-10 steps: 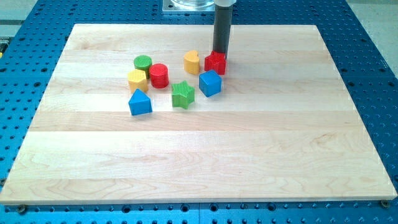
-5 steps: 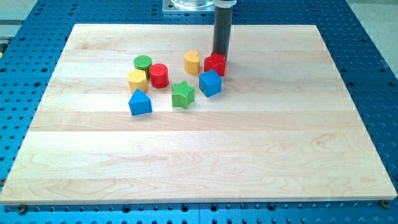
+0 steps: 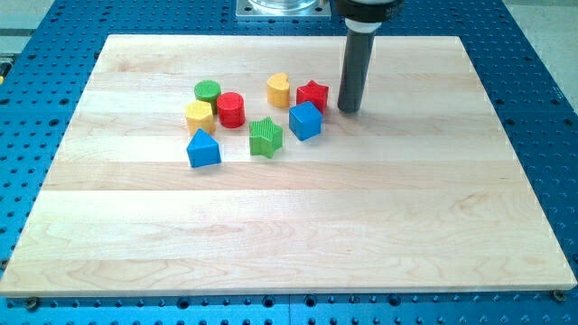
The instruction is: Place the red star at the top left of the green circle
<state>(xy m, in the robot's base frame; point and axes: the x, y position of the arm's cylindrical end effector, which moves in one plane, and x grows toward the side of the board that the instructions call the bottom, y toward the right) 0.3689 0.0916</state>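
Note:
The red star lies on the wooden board, between a yellow block on its left and my tip on its right. My tip stands a short gap to the right of the star, not touching it. The green circle is far to the left, at the top of the left cluster, with a red cylinder at its lower right.
A blue cube sits just below the red star. A green star lies lower left of it. A yellow block and a blue triangle lie below the green circle. The board rests on a blue perforated table.
My tip has moved from behind the red star's top to its right side, a little lower in the view. The red star has stayed about where it was.

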